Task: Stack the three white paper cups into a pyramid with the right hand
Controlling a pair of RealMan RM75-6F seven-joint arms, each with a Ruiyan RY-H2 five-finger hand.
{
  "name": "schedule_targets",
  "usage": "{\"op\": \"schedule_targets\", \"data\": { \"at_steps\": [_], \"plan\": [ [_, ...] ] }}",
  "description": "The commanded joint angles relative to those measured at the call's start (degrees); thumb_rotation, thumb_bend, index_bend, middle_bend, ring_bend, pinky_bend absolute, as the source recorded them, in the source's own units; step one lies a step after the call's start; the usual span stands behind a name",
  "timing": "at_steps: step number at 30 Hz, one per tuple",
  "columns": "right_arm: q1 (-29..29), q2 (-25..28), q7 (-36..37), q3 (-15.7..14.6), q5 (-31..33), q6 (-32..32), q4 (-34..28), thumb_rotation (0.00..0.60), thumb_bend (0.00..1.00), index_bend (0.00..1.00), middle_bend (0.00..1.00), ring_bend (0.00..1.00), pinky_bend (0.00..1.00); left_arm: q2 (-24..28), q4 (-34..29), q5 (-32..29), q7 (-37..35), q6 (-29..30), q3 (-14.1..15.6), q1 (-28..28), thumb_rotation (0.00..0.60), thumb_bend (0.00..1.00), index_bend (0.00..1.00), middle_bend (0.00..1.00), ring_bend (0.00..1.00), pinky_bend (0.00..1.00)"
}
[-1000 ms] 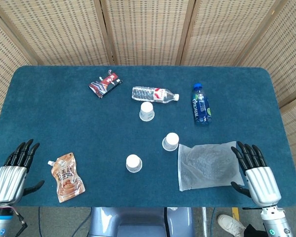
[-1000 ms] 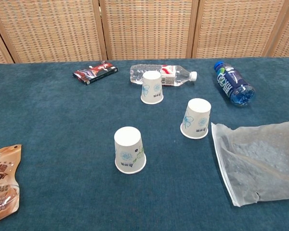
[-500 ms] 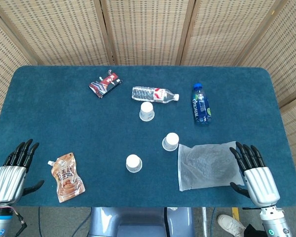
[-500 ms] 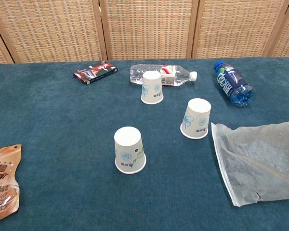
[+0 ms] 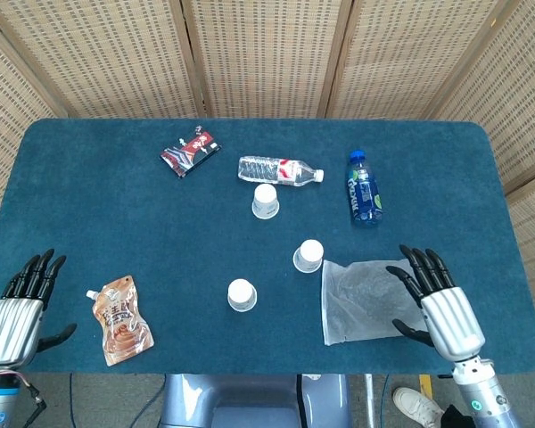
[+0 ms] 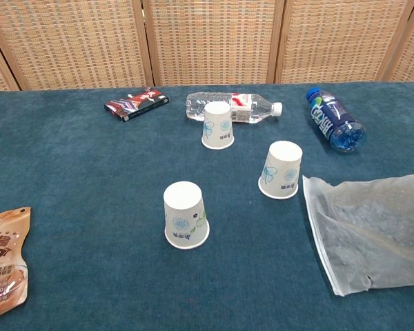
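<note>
Three white paper cups stand upside down and apart on the blue table: a near one (image 5: 242, 295) (image 6: 185, 215), a middle one (image 5: 308, 256) (image 6: 282, 169), and a far one (image 5: 265, 201) (image 6: 217, 125) beside the clear bottle. My right hand (image 5: 434, 301) hovers open over the right part of the plastic bag (image 5: 372, 300), well right of the cups. At the table's near left corner my left hand (image 5: 20, 302) is open with its fingers spread and holds nothing. The chest view shows neither hand.
A clear water bottle (image 5: 279, 170) lies behind the far cup. A blue bottle (image 5: 363, 189) lies at the right and a red snack packet (image 5: 190, 152) at the back left. An orange pouch (image 5: 120, 318) lies near my left hand. The plastic bag (image 6: 372, 231) covers the near right.
My right hand has moved left and forward, now over the bag's right part. The left hand has drifted slightly to the left. The cups have not moved.
</note>
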Motion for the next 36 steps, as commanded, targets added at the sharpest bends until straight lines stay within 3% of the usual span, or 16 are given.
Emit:
{"op": "schedule_targets", "data": {
  "at_steps": [1,9,14,20,31,36],
  "plan": [
    [3.7,0.6,-1.8,2.0,0.5,-4.8,-4.7,0.600,0.13,0.24,0.00,0.00,0.08,-0.1,0.3,-0.8,0.4,0.0,-0.4,-0.1,0.600,0.13,0.02,0.00,0.00,0.16],
    [13.1,-4.3,-12.4,7.5,10.6,-18.0,-10.9,0.600,0.13,0.25,0.00,0.00,0.08,0.5,0.7,-3.1,-1.4,-0.6,-1.3,-0.5,0.600,0.13,0.02,0.00,0.00,0.16],
    [20.1,-10.5,-20.0,11.5,20.2,-24.7,-9.3,0.600,0.13,0.26,0.00,0.00,0.08,1.0,0.5,-2.7,-2.4,-0.7,-1.1,-0.5,0.600,0.13,0.02,0.00,0.00,0.16],
    [26.6,-15.9,-25.4,14.7,30.5,-28.3,-7.1,0.600,0.15,0.26,0.00,0.00,0.08,1.4,0.8,-3.6,-3.9,-0.8,-1.4,-0.6,0.600,0.13,0.02,0.00,0.00,0.16],
    [34.4,-23.0,-33.0,14.1,45.1,-28.0,-4.9,0.600,0.17,0.28,0.00,0.00,0.08,1.9,0.9,-4.1,-5.3,-1.7,-1.3,-1.0,0.600,0.13,0.02,0.00,0.00,0.16],
    [36.6,-26.1,-33.5,13.7,47.6,-27.1,-3.5,0.600,0.17,0.29,0.00,0.00,0.08,2.1,0.9,-4.4,-5.8,-1.5,-1.5,-1.0,0.600,0.13,0.02,0.00,0.00,0.16]
  ]
}}
